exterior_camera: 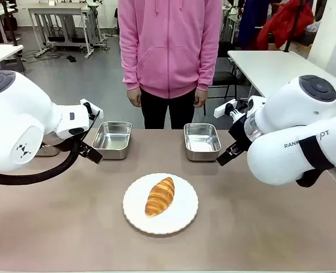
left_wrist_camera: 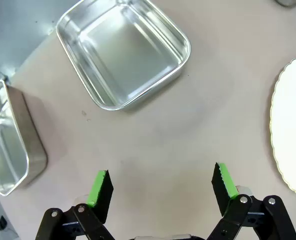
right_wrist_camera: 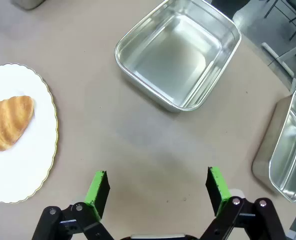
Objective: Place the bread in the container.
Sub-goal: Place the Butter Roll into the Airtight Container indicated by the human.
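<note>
Bread (exterior_camera: pixel 160 196) lies on the plate (exterior_camera: pixel 135 211), mid-table (exterior_camera: pixel 270 227) | beyond it we see the left pan (exterior_camera: pixel 112 139) and right pan (exterior_camera: pixel 202 141), bare table between | left gripper (left_wrist_camera: pixel 163 181) spread wide, holding nothing, near left pan | right gripper (right_wrist_camera: pixel 158 184) spread wide too, near right pan | person (exterior_camera: pixel 169 51) stands behind the table

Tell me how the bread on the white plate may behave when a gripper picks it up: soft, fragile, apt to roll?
The bread looks flaky and ridged, so it is probably light and soft; a firm squeeze may dent it. Its oblong shape lies flat on the plate, so rolling seems unlikely. If pushed, it may slide on that smooth surface.
</note>
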Controlling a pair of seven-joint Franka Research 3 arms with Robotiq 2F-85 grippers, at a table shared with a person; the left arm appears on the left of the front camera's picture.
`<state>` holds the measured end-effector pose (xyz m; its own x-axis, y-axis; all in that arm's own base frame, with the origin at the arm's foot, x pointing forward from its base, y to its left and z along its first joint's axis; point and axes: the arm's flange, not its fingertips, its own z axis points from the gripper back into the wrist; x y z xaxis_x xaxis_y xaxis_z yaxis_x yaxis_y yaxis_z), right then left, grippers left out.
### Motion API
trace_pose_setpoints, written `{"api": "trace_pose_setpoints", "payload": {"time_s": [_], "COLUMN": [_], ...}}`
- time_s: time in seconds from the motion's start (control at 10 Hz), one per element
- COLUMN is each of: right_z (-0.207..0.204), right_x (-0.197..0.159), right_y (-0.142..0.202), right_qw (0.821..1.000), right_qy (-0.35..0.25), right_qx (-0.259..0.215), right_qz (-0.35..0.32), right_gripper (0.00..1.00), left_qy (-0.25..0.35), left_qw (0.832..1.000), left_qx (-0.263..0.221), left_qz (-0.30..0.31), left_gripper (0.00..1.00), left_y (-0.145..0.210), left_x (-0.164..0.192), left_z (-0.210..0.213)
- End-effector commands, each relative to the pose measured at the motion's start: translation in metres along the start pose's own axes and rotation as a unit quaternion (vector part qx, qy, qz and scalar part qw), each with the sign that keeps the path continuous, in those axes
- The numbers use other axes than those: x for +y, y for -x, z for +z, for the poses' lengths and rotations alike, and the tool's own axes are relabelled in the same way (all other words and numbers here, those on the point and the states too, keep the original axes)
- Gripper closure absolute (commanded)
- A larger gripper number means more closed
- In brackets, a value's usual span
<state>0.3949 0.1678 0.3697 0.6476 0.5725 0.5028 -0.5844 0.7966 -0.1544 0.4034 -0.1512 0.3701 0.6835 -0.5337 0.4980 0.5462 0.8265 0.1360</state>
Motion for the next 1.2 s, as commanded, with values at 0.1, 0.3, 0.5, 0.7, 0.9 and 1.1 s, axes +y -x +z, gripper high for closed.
{"api": "trace_pose_setpoints", "payload": {"time_s": [0.1,0.3,0.5,0.7,0.9,1.1], "right_z": [0.000,0.000,0.000,0.000,0.000,0.022], "right_x": [0.000,0.000,0.000,0.000,0.000,-0.025], "right_y": [0.000,0.000,0.000,0.000,0.000,-0.014], "right_qw": [1.000,1.000,1.000,1.000,1.000,1.000], "right_qy": [0.000,0.000,0.000,0.000,0.000,0.002], "right_qx": [0.000,0.000,0.000,0.000,0.000,-0.008], "right_qz": [0.000,0.000,0.000,0.000,0.000,-0.004], "right_gripper": [0.00,0.00,0.00,0.00,0.00,0.00], "left_qy": [0.000,0.000,0.000,0.000,0.000,0.006], "left_qw": [1.000,1.000,1.000,1.000,1.000,0.999], "left_qx": [0.000,0.000,0.000,0.000,0.000,-0.047], "left_qz": [0.000,0.000,0.000,0.000,0.000,0.019], "left_gripper": [0.00,0.00,0.00,0.00,0.00,0.00], "left_y": [0.000,0.000,0.000,0.000,0.000,-0.014], "left_x": [0.000,0.000,0.000,0.000,0.000,0.023], "left_z": [0.000,0.000,0.000,0.000,0.000,0.029]}}
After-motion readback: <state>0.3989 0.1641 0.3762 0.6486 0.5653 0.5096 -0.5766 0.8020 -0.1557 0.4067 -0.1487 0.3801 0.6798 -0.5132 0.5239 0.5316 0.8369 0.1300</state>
